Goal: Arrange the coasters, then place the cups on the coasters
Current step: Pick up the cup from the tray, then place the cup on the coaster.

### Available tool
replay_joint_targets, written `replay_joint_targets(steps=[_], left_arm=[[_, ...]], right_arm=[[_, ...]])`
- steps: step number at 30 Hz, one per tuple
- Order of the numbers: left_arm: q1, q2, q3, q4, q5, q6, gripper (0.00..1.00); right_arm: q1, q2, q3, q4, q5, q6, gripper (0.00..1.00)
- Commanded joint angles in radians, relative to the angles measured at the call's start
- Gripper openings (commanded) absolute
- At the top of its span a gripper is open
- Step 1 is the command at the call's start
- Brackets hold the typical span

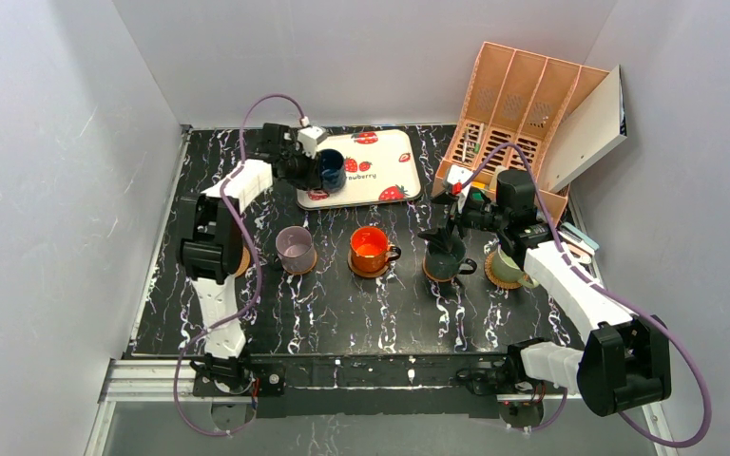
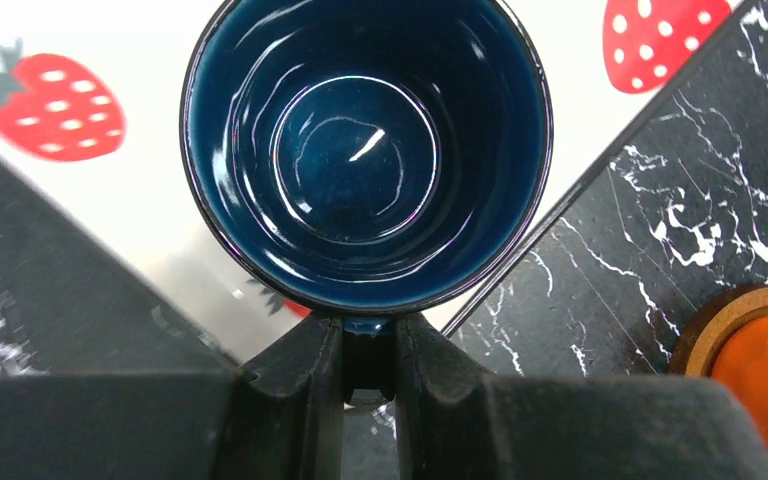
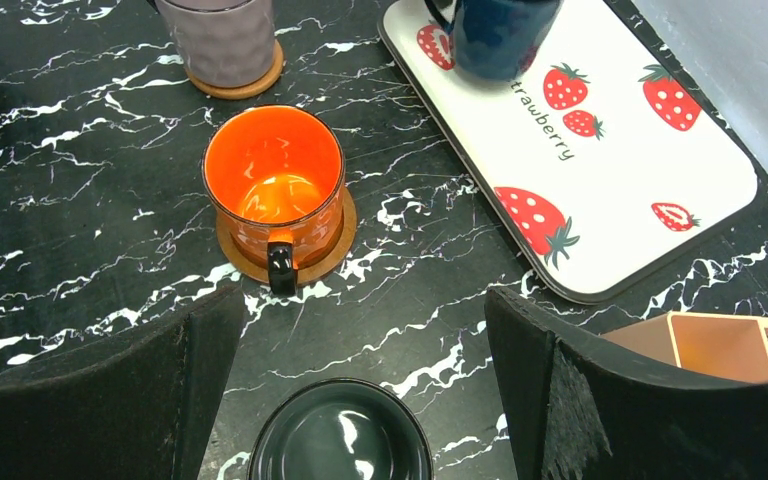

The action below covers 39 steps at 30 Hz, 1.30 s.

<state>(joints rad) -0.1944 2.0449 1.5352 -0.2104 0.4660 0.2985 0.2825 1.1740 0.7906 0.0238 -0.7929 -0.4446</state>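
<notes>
My left gripper (image 1: 312,168) is shut on the handle of the navy blue cup (image 1: 332,169), which is over the near left part of the strawberry tray (image 1: 380,176). The left wrist view looks down into that cup (image 2: 365,150), with the gripper (image 2: 370,335) pinching its handle. Mauve (image 1: 295,246), orange-red (image 1: 369,247), dark grey-green (image 1: 445,256) and pale green (image 1: 513,269) cups each sit on a coaster in a row. My right gripper (image 1: 444,233) stands open above the dark cup (image 3: 340,435), its fingers (image 3: 175,380) wide apart.
A peach file holder (image 1: 513,104) and a white board (image 1: 589,123) stand at the back right. Another coaster (image 1: 244,260) peeks out beside the left arm. The orange cup (image 3: 275,175) and mauve cup (image 3: 215,40) lie ahead of the right gripper (image 3: 360,320).
</notes>
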Motion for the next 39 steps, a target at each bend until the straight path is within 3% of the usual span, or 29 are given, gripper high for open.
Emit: replay_joint_targets(steps=[1, 15, 25, 31, 39], left_arm=[[0.047, -0.158, 0.014, 0.105, -0.012, -0.059, 0.00], [0.111, -0.382, -0.122, 0.024, -0.102, -0.025, 0.00], [0.156, -0.673, -0.377, 0.085, -0.229, -0.019, 0.00], [0.177, -0.787, -0.479, 0.060, -0.242, -0.022, 0.00], [0.274, -0.904, -0.588, -0.034, -0.154, 0.025, 0.00]], right_arm=[[-0.005, -0.030, 0.012, 0.008, -0.023, -0.002, 0.99], [-0.005, -0.032, 0.011, 0.008, -0.023, -0.002, 0.99], [-0.009, -0.054, 0.007, 0.008, -0.039, 0.003, 0.99], [-0.013, -0.067, 0.006, 0.010, -0.043, 0.006, 0.99], [-0.016, -0.067, 0.004, 0.013, -0.049, 0.009, 0.99]])
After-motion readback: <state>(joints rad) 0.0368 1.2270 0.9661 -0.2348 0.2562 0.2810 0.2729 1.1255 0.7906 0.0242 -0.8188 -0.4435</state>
